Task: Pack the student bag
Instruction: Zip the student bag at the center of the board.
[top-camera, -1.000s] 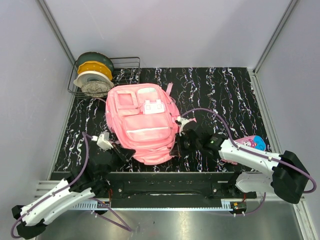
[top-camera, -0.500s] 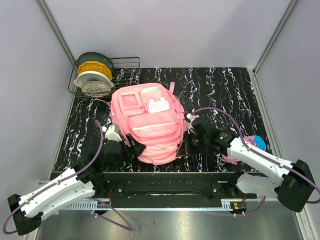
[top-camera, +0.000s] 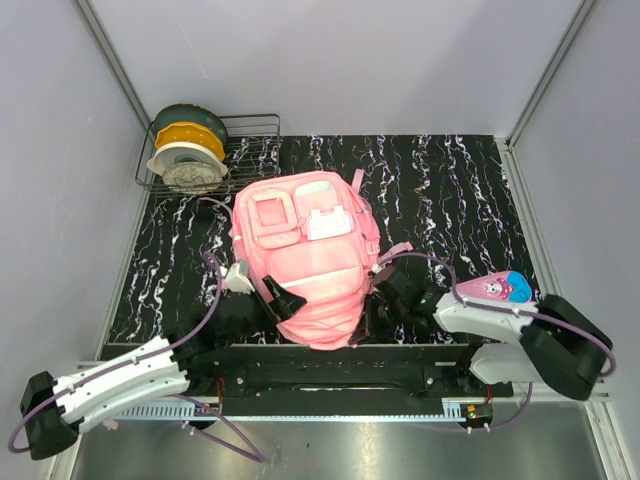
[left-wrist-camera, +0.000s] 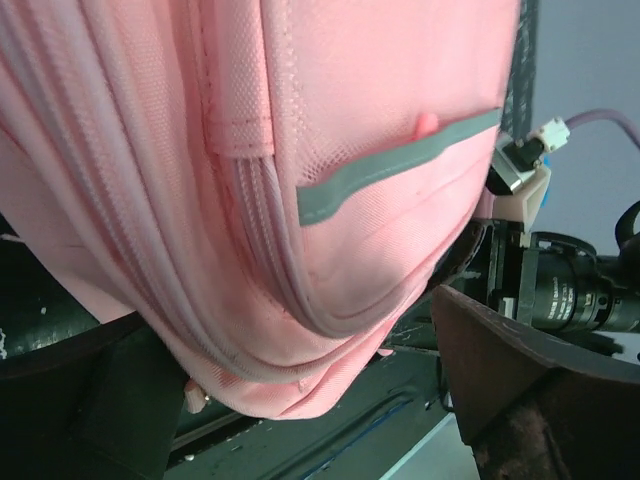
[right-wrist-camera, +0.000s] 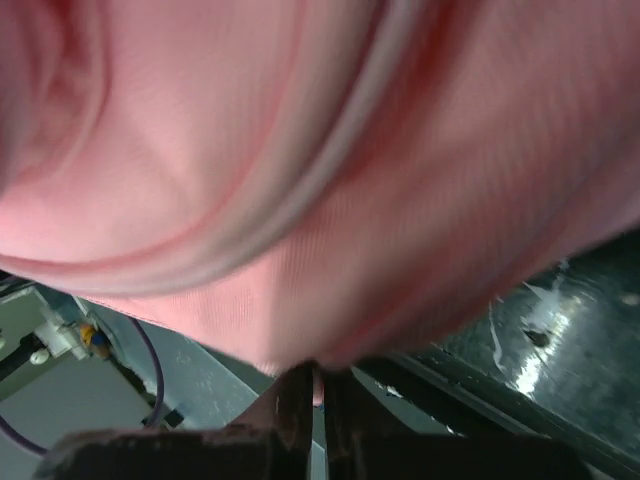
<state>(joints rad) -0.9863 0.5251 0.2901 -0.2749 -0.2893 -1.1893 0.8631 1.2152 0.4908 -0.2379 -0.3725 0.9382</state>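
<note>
The left gripper (top-camera: 280, 298) has its fingers spread wide around the near left corner of the student bag (top-camera: 305, 255). Its arm reaches in low from the near left corner of the table (top-camera: 450, 190). The right gripper (top-camera: 378, 300), fingers pressed together, pinches pink fabric at the bag's near right side, with its arm folded along the near edge. The bag lies front-up at the middle of the near edge. Its pockets, mint patch and white clasp face upward.

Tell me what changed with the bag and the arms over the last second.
The student bag shifted right and slightly toward the arms. The left gripper opened and let go of it; the right gripper stayed shut on its lower right edge as that arm drew back, uncovering the pencil case. The wire rack and pencil case stayed put.
</note>
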